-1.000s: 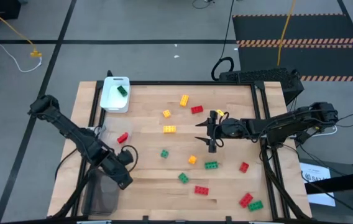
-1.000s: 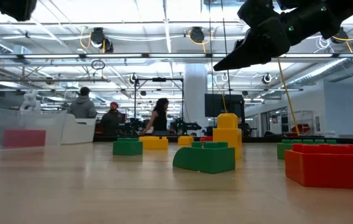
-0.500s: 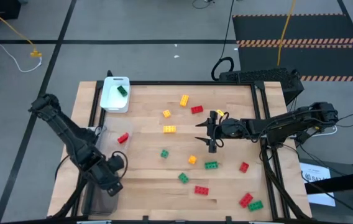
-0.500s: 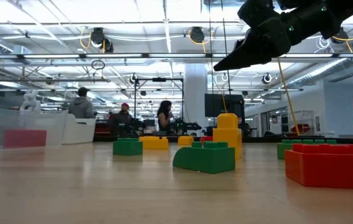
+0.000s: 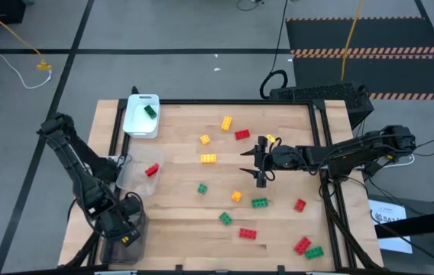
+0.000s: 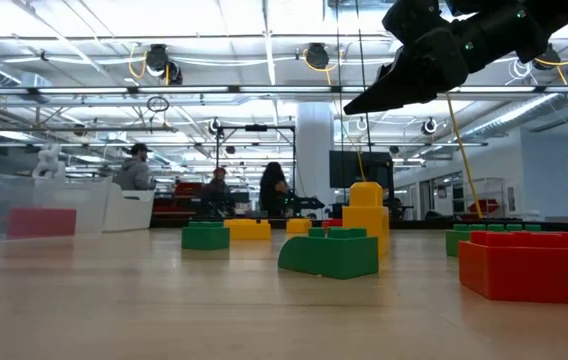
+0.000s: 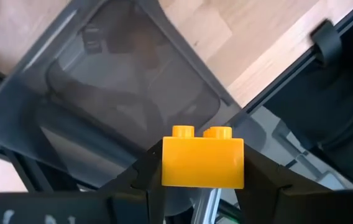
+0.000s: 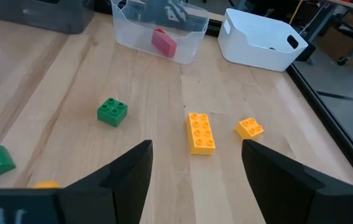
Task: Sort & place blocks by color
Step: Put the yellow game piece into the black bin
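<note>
My left gripper hangs over the dark tray at the table's near left corner, shut on a yellow block. Far to the right, my right gripper is open and hovers above mid-table, touching nothing; the low view shows it high up. Red, green and yellow blocks lie scattered flat on the wood, among them a long yellow one, a green one and a red one. In the white tray sits a green block. The clear tray contains a red block. My left gripper pinches the yellow block by its two short end faces, one dark finger on each side. The fingers point down from above. The block is lifted clear over the dark tray, level, with its two studs visible along one edge.
Three trays line the table's left side: white at the far end, clear in the middle, dark nearest. A black frame rail runs along the right edge. People stand in the room beyond the table. Bare wood shows between the clear tray and the scattered blocks.
My left arm has swung from near the table's middle-left toward the near left corner, ending over the dark tray. The right arm and the blocks on the table have kept still.
</note>
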You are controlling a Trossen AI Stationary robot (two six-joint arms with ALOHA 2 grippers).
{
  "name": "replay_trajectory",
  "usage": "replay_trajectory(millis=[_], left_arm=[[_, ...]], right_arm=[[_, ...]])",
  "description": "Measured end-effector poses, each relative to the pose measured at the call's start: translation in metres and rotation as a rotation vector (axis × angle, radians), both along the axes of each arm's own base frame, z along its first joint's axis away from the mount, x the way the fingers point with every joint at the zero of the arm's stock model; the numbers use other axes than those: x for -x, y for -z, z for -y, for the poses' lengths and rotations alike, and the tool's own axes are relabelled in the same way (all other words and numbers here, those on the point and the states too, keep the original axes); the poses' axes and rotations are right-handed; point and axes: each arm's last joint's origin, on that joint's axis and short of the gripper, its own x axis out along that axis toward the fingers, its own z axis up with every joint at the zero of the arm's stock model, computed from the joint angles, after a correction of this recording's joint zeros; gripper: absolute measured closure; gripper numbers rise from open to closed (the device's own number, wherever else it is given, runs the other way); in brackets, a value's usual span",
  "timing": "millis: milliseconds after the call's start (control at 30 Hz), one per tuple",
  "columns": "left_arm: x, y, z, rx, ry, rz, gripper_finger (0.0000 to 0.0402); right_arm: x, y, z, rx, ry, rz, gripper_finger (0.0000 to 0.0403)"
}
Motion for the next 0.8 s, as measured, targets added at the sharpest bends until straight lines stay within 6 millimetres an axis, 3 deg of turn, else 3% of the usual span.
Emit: replay_trajectory(millis=[300,800], left_arm=[[0.007,0.001,0.005,-0.001,-0.051,-0.038,0.0258],[0.004,0.032,0.013,-0.026,-0.035,-0.118,0.0236]], right_arm=[[0.000,0.001,0.000,0.000,0.000,-0.010,0.0163],[0.001,0.001,0.000,-0.007,0.003,-0.013,0.0163]])
